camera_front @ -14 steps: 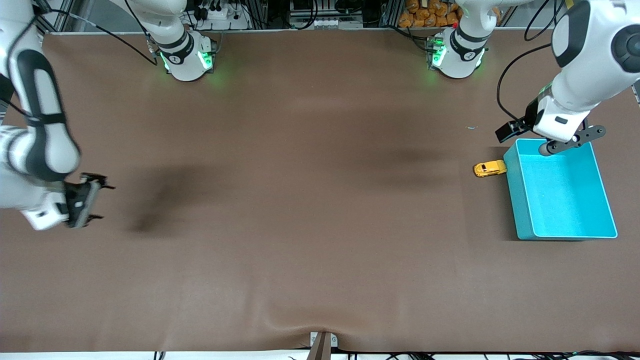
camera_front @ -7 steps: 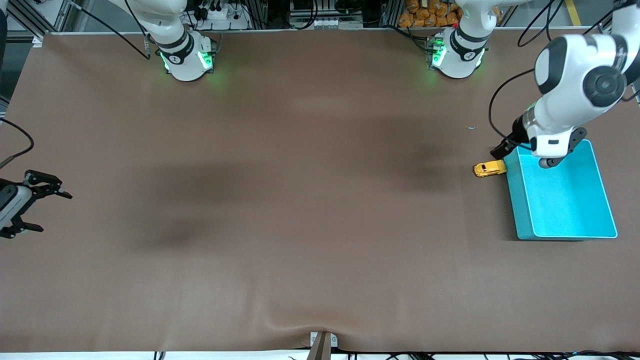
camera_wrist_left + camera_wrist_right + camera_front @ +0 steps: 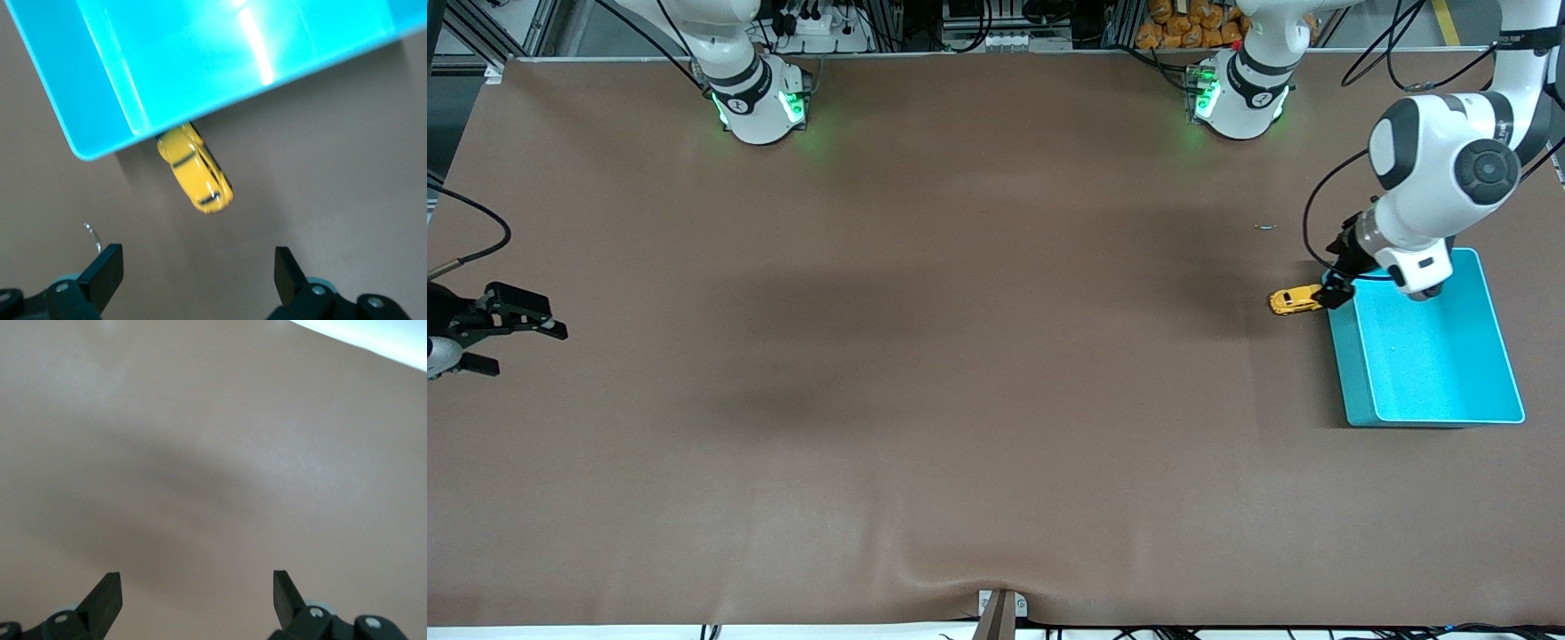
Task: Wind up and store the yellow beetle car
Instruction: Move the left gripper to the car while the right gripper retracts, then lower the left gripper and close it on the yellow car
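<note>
Swinging in over the teal bin (image 3: pixel 1440 356), the left gripper (image 3: pixel 193 267) is now hovering, fingers spread wide and empty, above the yellow beetle car (image 3: pixel 1296 300), which is sitting on the table against the bin's outer wall. The right gripper (image 3: pixel 511 329), also spread open, is pulling back toward its table end, so the pickup is looking imminent.

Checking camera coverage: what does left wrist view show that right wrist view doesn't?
Left wrist only: the small rounded yellow beetle car lying against the outer wall of the teal plastic bin, with the left gripper open above the brown table mat. Right wrist only: a pale strip at the mat's edge. Both share: bare brown mat and open black fingers; the right gripper holds nothing.
</note>
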